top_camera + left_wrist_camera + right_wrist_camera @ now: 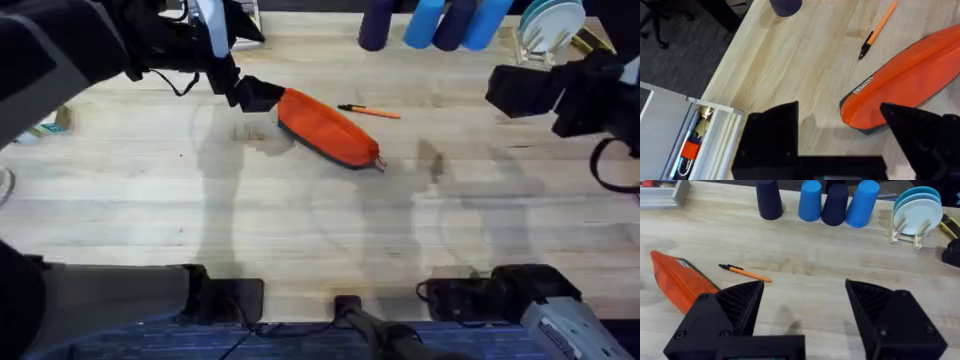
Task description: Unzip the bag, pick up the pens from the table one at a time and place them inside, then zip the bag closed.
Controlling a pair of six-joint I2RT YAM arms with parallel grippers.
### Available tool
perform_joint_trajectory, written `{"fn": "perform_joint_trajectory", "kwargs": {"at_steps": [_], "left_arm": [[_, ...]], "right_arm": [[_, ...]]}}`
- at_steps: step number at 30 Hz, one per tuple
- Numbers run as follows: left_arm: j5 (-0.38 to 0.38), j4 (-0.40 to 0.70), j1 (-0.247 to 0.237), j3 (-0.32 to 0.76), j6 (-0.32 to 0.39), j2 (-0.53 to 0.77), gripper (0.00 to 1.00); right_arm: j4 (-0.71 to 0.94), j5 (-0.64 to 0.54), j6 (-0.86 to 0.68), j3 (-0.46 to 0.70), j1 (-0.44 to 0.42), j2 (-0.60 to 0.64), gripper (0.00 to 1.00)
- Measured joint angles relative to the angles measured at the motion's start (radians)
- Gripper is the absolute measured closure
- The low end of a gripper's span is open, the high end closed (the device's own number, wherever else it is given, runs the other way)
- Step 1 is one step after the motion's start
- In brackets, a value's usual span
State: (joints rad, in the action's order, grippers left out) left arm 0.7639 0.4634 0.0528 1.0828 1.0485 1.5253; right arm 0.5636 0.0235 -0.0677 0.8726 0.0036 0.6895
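Jaws of the left gripper (pixel 840 145) are being held wide near the orange pencil pouch (pixel 327 130)'s end; an orange pen (pixel 368 110) is lying beyond. Right gripper (pixel 805 312) is being kept wide, empty. Unzipping seems pending: the zipper pull must be grasped.

The table (pixel 300 210) bears the bag (pixel 328 131), a pen (pixel 370 111) and seemingly cups (pixel 810 201).

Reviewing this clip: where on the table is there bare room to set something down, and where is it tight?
The table lies bare from the bag and pen toward the arm bases. It is crowded along the far edge: cups, plate rack. The left gripper is near the bag's end.
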Motion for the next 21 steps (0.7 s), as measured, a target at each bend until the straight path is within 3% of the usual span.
{"fn": "perform_joint_trajectory", "kwargs": {"at_steps": [6, 11, 21], "left_arm": [[0.003, 0.003, -0.004, 0.000, 0.000, 0.037, 0.008], [0.052, -0.024, -0.006, 0.000, 0.000, 0.146, 0.007], [0.108, -0.026, -0.030, 0.000, 0.000, 0.203, 0.008]], "right_arm": [[0.000, 0.000, 0.000, 0.000, 0.000, 0.000, 0.004], [0.000, 0.000, 0.000, 0.000, 0.000, 0.000, 0.005], [0.000, 0.000, 0.000, 0.000, 0.000, 0.000, 0.004]]}}
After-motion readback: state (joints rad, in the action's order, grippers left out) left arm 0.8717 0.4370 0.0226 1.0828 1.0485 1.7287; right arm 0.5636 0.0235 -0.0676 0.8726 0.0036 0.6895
